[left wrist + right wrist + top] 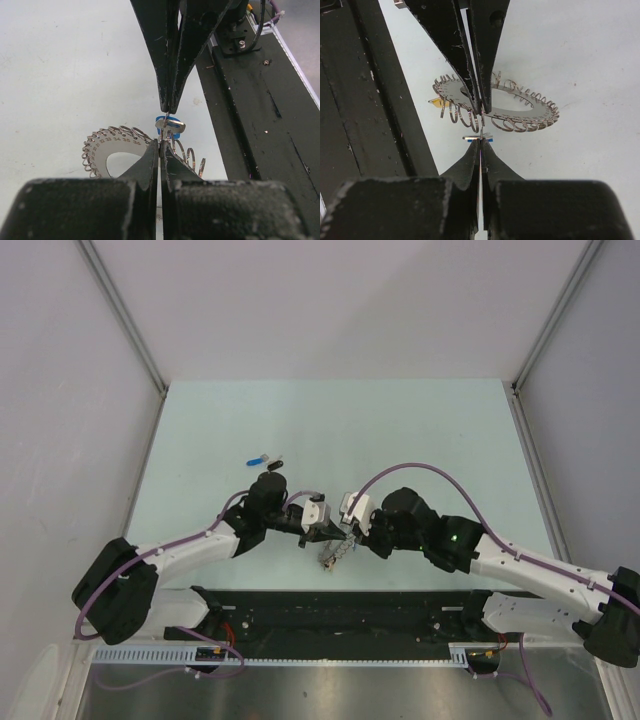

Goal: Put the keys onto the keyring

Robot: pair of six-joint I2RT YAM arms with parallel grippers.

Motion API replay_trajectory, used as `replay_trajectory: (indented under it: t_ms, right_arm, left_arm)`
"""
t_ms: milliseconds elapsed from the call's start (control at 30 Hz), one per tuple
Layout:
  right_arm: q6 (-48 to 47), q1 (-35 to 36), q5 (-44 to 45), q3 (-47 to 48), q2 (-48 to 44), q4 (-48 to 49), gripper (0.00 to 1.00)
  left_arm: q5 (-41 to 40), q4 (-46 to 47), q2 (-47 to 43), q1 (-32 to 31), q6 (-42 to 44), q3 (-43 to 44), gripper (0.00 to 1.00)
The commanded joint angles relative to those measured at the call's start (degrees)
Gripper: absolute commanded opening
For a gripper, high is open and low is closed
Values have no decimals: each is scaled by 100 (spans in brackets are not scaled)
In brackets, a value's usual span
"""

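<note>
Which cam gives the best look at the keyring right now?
Right wrist: nearly the whole keyring shows, wire loops all round, only a strip behind the left gripper hidden. Left wrist shows just its numbered left part; top external only a tiny speck.

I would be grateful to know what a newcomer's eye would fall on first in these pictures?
Two black end effectors meet tip to tip near the front edge of the pale green table: the left end effector is shut on the large flat silver metal ring fringed with wire loops, the right end effector pinches a tiny blue-headed metal key at it. Farther back lie loose keys.
</note>
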Motion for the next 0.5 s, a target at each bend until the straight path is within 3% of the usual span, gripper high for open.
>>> replay_trajectory:
  t_ms: [0, 467]
  right_arm:
    - [9, 12, -80, 56, 41, 186, 0]
    - [0, 3, -71, 56, 50, 204, 0]
  left_arm:
    - [260, 149, 4, 24, 176, 164, 0]
    - [296, 78, 39, 32, 194, 199, 0]
